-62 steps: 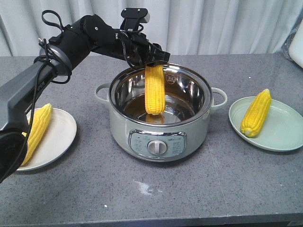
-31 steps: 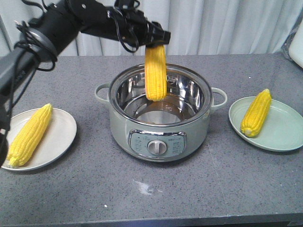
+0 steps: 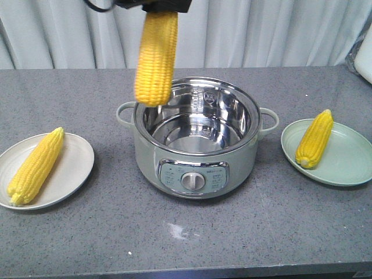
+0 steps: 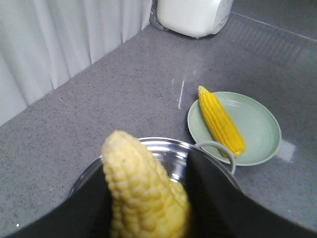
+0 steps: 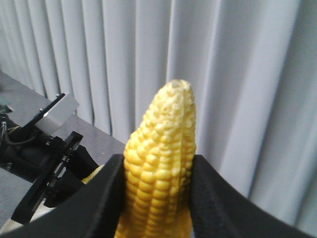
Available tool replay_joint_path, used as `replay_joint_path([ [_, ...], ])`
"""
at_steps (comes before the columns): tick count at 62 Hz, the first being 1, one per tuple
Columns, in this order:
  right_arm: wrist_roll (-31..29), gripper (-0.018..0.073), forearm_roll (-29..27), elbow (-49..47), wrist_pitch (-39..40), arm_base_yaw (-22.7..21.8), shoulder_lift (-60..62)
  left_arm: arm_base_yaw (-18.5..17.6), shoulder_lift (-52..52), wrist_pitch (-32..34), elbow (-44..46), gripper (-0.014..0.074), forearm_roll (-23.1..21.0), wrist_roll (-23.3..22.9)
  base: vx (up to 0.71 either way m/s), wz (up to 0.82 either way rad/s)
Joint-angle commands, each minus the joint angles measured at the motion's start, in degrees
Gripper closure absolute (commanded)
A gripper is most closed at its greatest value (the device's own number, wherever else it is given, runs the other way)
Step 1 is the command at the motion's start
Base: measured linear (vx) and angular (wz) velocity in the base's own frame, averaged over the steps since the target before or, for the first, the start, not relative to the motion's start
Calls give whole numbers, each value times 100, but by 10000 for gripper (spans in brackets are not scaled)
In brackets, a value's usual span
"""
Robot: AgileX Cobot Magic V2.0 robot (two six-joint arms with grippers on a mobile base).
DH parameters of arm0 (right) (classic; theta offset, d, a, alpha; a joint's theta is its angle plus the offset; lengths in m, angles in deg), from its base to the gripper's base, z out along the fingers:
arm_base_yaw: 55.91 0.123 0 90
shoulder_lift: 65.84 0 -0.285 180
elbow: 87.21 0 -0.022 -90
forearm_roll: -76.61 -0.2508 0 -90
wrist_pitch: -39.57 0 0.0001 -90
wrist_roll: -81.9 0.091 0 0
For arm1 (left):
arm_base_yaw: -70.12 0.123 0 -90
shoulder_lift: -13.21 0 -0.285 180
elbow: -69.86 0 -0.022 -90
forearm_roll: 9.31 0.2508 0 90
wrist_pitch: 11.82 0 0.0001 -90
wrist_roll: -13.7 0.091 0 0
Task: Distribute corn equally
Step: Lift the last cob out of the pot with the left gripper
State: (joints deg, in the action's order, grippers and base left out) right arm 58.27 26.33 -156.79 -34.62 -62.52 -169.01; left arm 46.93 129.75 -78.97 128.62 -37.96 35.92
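Observation:
My left gripper [image 3: 160, 6] is at the top edge of the front view, shut on a yellow corn cob [image 3: 156, 55] that hangs upright above the pot's left rim. The left wrist view shows this cob [image 4: 143, 193] clamped in the left gripper [image 4: 146, 159]. Out of the front view, my right gripper [image 5: 157, 159] is shut on another corn cob [image 5: 158, 163], raised before the curtain. One cob [image 3: 36, 165] lies on the white plate [image 3: 72, 174] at left. Another cob [image 3: 314, 138] lies on the green plate [image 3: 346, 165] at right.
A pale green electric pot [image 3: 145, 157] with a steel inside stands mid-table, and no corn shows in it. A white appliance [image 4: 193, 15] sits at the table's far right corner. The left arm's black wrist [image 5: 44, 163] shows in the right wrist view. Curtains hang behind.
My left gripper has lifted its cob up out of the pot and leftwards. The arm has risen almost out of the front view. The cobs on the plates have not moved.

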Motion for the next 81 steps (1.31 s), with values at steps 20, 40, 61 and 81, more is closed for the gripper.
replay_joint_path([
  [20,808,561,-1296,-80,32,-16,43,-38,-1109,-461,151,605,105,-746,0,0],
  [40,957,561,-1267,-80,32,-16,-111,-38,-1280,-459,151,605,126,-767,0,0],
  [61,957,561,-1267,-80,32,-16,-111,-38,-1280,-459,151,605,126,-774,0,0],
  [81,957,561,-1267,-80,32,-16,-111,-38,-1280,-459,151,605,126,-768,0,0],
])
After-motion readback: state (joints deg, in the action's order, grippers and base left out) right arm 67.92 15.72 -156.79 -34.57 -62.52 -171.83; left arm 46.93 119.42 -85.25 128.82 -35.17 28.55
